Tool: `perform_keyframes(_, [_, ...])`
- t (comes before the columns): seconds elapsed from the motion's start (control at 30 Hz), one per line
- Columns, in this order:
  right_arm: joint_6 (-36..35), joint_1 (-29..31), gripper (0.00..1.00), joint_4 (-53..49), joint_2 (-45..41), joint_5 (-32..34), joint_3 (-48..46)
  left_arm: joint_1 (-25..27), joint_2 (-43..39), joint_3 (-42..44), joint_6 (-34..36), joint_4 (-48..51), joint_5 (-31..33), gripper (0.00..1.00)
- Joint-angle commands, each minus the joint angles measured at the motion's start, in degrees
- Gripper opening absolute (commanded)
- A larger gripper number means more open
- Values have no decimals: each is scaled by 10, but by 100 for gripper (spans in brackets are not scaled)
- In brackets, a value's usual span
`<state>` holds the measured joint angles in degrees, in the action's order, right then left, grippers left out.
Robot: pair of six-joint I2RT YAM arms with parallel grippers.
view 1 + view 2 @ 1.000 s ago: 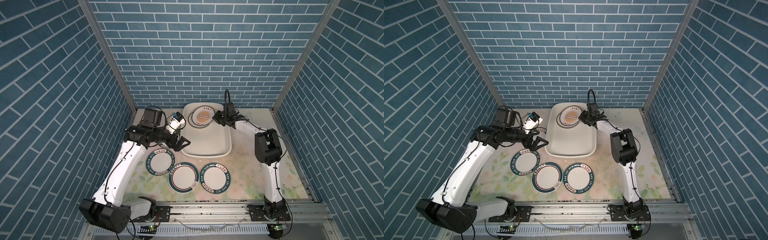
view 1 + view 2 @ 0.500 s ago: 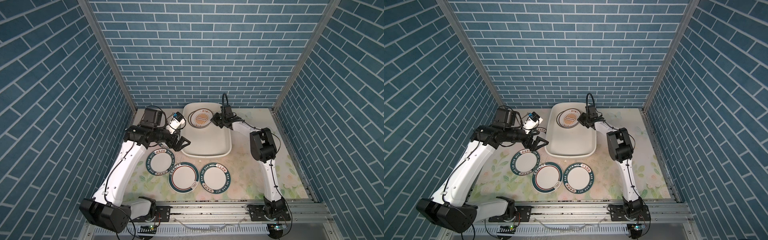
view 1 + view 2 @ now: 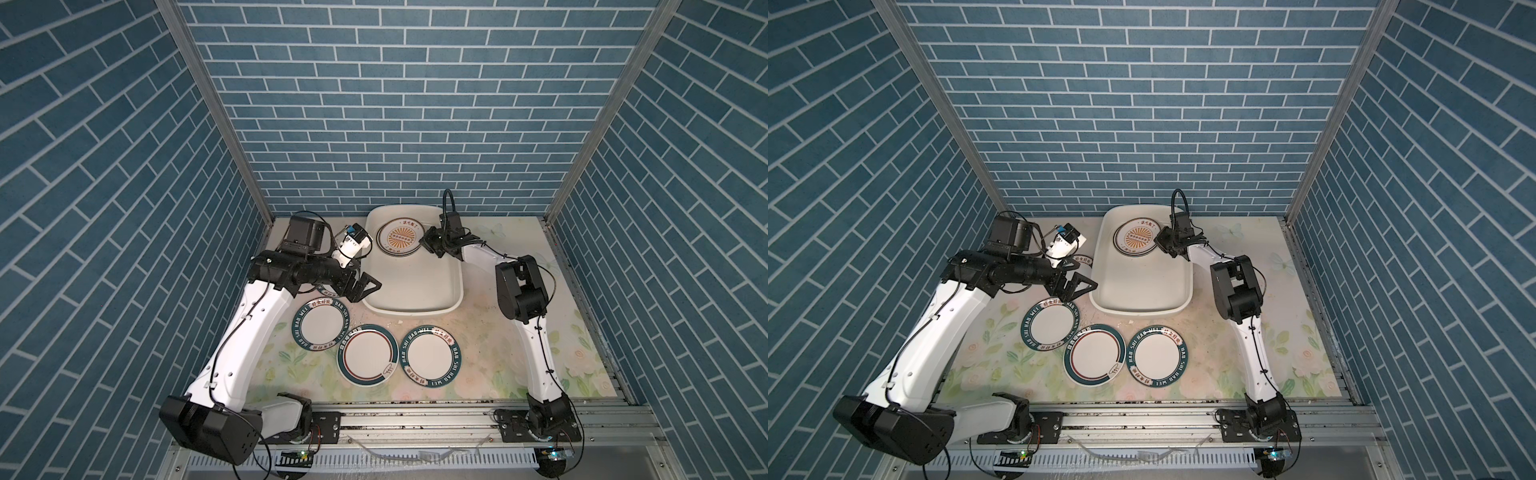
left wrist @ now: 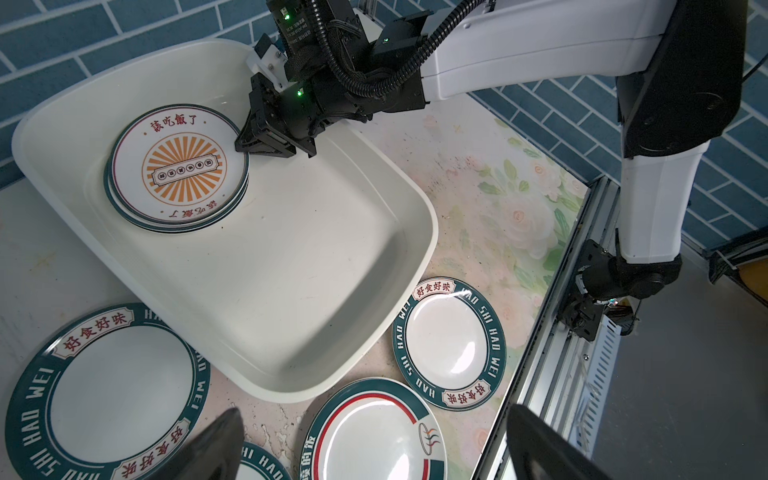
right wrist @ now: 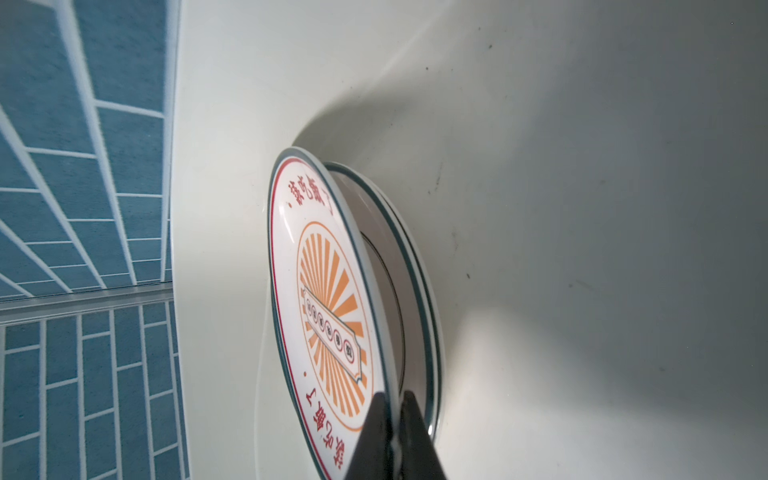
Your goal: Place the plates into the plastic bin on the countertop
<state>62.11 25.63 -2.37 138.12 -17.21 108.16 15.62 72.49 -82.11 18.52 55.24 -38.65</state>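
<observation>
Currently, right fingers clamping the sunburst plate by its rim inside the plastic bin, left fingers hovering spread apart beside it.

Inside the white plastic bin, the right gripper pinches the rim of a sunburst plate, its two dark jaws pressed together on the thin edge. The plate, with orange rays and red lettering, sits tilted: its gripped edge is raised off a teal-rimmed plate lying beneath it, and the two nearly meet at the opposite edge. Small dark specks dot the bin's floor. Past the bin's rim stands the blue brick wall.
</observation>
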Motion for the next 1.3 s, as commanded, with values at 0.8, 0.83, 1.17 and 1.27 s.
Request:
perform_keyframes(0.8, [25,3,20,3,12,-13,20,1,-4,-12,3,8,-12,100])
perform_keyframes(0.83, [25,3,20,3,12,-13,19,1,-4,-12,3,8,-12,100])
perform_keyframes(1.17, [21,2,23,-4,6,-13,21,1,-8,-10,4,8,-10,99])
perform_keyframes(1.27, [21,2,23,-6,5,-14,21,1,-9,-11,5,7,-9,100])
